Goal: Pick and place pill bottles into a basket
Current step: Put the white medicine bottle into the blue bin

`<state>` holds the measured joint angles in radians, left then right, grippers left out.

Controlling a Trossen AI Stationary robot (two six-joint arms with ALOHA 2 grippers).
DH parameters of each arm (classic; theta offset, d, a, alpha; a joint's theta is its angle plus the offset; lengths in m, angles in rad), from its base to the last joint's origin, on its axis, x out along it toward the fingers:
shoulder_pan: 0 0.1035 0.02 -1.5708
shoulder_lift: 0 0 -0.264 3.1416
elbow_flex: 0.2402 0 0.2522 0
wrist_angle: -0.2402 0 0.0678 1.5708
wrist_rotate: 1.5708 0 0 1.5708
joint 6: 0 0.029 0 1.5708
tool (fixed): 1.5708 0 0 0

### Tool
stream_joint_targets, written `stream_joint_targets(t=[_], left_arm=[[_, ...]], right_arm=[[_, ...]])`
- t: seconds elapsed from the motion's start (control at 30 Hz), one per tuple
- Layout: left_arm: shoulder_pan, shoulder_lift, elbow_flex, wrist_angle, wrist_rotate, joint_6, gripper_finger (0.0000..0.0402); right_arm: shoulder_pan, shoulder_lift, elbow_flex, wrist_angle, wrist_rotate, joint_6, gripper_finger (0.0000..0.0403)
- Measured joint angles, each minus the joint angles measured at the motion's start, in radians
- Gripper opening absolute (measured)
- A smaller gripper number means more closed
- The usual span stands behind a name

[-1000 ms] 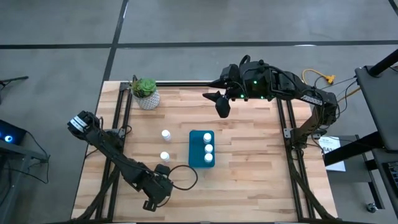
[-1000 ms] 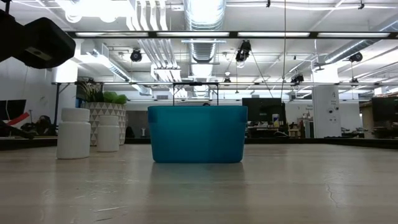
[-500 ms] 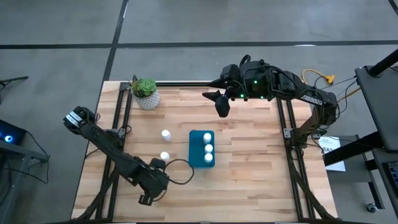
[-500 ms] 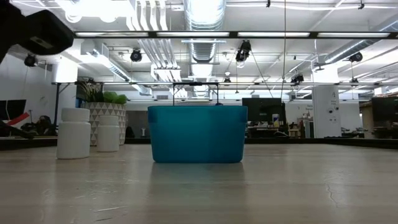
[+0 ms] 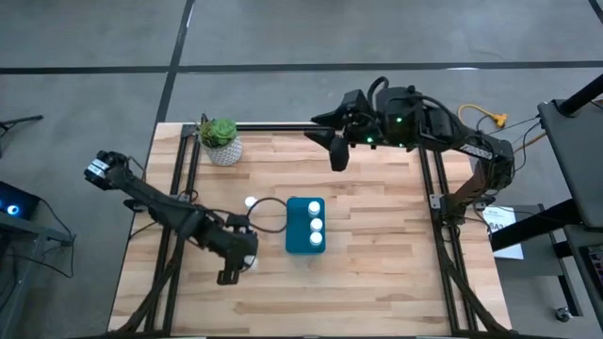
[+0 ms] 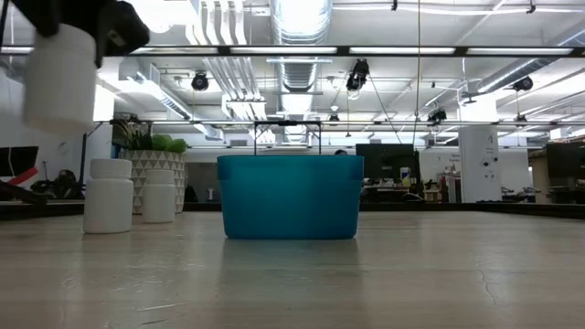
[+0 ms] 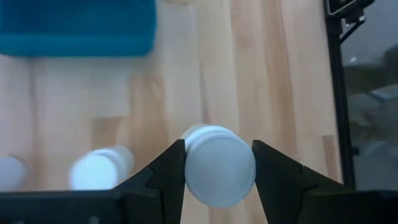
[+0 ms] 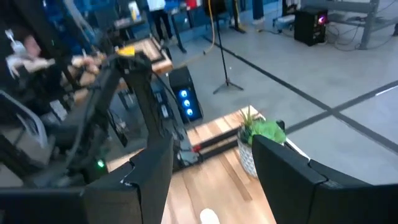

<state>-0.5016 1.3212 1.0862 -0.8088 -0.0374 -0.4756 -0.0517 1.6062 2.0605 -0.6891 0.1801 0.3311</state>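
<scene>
One pill bottle (image 7: 219,165) has just been lifted off the table, clamped in the left gripper (image 7: 217,168) beside the basket (image 5: 306,224), where three are already held. The right gripper (image 5: 338,156) waits apart, jaws spread.

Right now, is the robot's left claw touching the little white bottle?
Touching. The left wrist view shows the left gripper with both fingers pressed against the pill bottle.

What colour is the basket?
Teal-blue; the basket shows best in the low view.
</scene>
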Motion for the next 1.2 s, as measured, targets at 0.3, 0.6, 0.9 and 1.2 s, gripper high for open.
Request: stream_joint_targets(t=[0.3, 0.6, 0.9, 1.2], left_arm=[[0.135, 0.044, 0.120, -0.127, 0.002, 0.252, 0.0142], [0.291, 0.077, 0.178, -0.139, 0.033, 0.397, 0.0142], [0.332, 0.215, 0.287, -0.165, 0.109, 0.492, 0.0142], [0.360, 0.319, 0.443, -0.212, 0.109, 0.612, 0.0142]], right_arm=[[0.000, -0.037, 0.038, 0.015, 0.022, 0.032, 0.0210], [0.003, -0.087, 0.048, 0.049, 0.043, 0.033, 0.0210], [0.011, -0.094, 0.047, 0.041, 0.065, 0.037, 0.0210], [0.017, -0.094, 0.047, 0.039, 0.066, 0.037, 0.0210]])
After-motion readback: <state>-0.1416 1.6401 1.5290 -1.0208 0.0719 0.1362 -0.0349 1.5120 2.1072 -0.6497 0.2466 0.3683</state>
